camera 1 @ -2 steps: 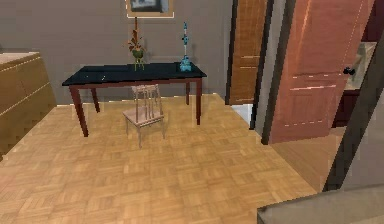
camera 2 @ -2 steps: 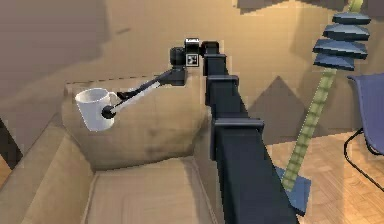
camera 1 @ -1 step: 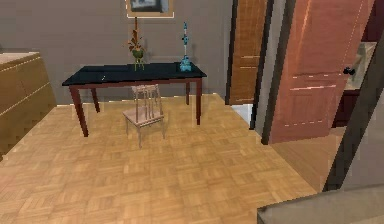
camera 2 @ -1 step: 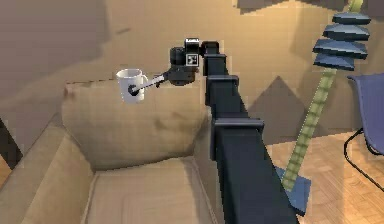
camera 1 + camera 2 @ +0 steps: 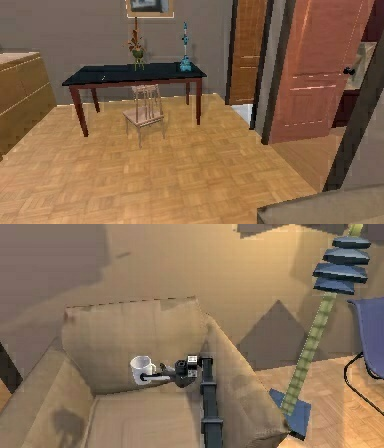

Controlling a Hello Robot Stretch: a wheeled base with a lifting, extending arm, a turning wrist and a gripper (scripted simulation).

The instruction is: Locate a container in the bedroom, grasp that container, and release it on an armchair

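Note:
A beige armchair (image 5: pixel 120 339) spreads across the arm side view's left and middle. The dark arm (image 5: pixel 210 409) rises from the bottom edge over its seat. At the arm's far end the gripper (image 5: pixel 160 378) holds a white mug-like container (image 5: pixel 141 369). The container hangs above the seat cushion (image 5: pixel 130 419), in front of the backrest.
A tall green pole with blue tiers (image 5: pixel 322 319) stands right of the armchair, with a blue seat edge (image 5: pixel 372 339) beyond. Ahead, a dark table (image 5: pixel 135 75) carries a plant (image 5: pixel 137 48) and a blue figure (image 5: pixel 186 50). A wooden chair (image 5: pixel 146 106) sits before it, a dresser (image 5: pixel 22 95) on the left, and open doors (image 5: pixel 312 70) on the right.

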